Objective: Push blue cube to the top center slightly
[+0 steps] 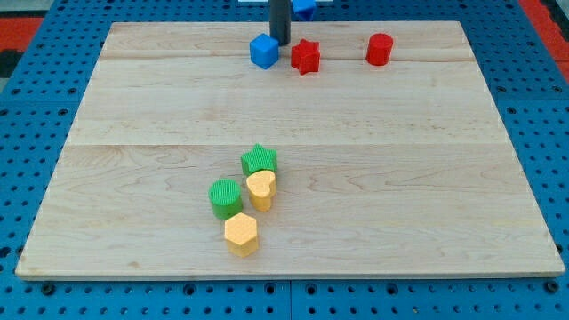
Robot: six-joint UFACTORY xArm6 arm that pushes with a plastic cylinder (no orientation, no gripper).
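While no writing or label can be read anywhere, my tip [280, 43] stands just beside the blue cube [263, 51] at the view's top centre of the tabletop [400, 160], left of the red star [305, 56]; no hand shows.

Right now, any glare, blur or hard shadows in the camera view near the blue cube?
Camera view: even, soft light, no glare on the board; only faint shadows under blocks. Blue cube and red star are sharp; my tip sits between them, its upper rod cropped at the view's top.
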